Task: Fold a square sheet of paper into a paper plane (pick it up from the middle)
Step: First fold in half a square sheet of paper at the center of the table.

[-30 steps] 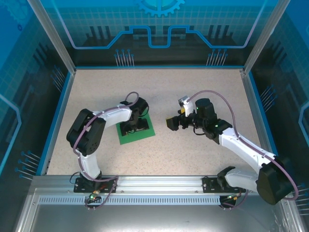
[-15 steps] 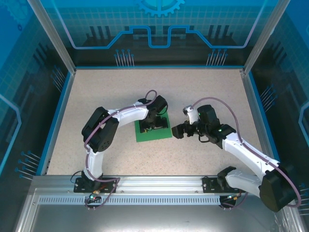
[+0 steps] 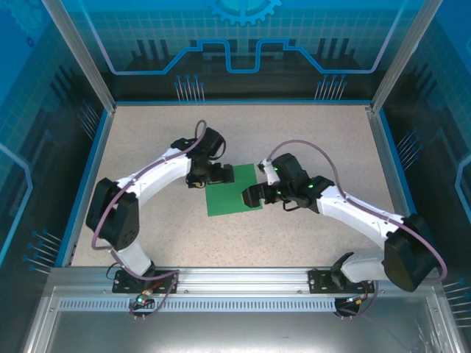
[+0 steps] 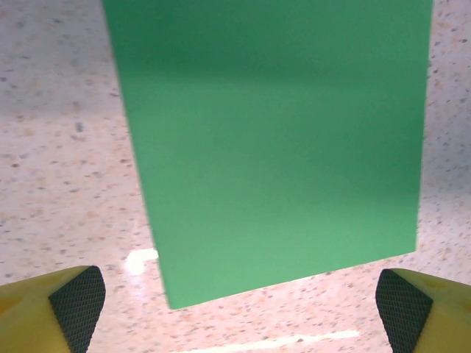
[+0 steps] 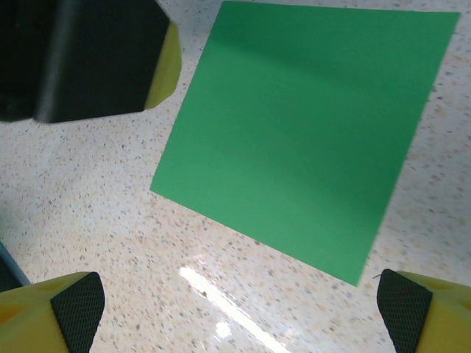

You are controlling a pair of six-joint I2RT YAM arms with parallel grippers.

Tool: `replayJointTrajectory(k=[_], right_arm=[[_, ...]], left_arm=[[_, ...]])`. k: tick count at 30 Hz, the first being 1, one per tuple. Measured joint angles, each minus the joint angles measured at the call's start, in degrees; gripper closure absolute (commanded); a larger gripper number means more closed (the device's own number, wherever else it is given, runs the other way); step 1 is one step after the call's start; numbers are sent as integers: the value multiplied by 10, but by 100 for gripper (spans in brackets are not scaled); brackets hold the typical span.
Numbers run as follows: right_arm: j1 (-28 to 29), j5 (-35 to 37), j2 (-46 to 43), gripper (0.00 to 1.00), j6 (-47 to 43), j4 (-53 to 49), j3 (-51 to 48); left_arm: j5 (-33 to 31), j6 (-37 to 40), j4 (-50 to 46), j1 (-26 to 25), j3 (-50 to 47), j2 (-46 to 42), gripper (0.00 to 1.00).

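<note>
Sheet: the square sheet of paper (image 3: 234, 191) lies flat and unfolded on the tabletop (image 3: 316, 140) | left pincer (image 3: 218, 175): released, sheet just ahead | right pincer (image 3: 253, 196): released, sheet just ahead | Rationale: I judge that flanking it leaves its middle reachable.

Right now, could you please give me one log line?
square sheet of paper: flat, unfolded | left gripper: open, at far edge | right gripper: open, at right edge

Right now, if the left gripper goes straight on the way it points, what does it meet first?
Probably the paper, flat on the table, just ahead of the left gripper, whose jaws are open; depth is unclear.
</note>
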Motion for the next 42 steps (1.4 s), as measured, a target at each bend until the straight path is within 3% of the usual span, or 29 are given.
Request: replayJointTrajectory(k=[11,17,28,42], right_arm=[[77,113,189,1,54,-52,157],[86,147,268,3,68,-85,220],[86,168,376,7,76,-118,308],[82,174,424,7,85,-143,355]], left_arm=[[94,96,57,99,-179,-168,1],[133,109,93,144,-212,-189,1],[132,93,128,172,-252,-189,1],[139,78,140,181,-278,-206,1]])
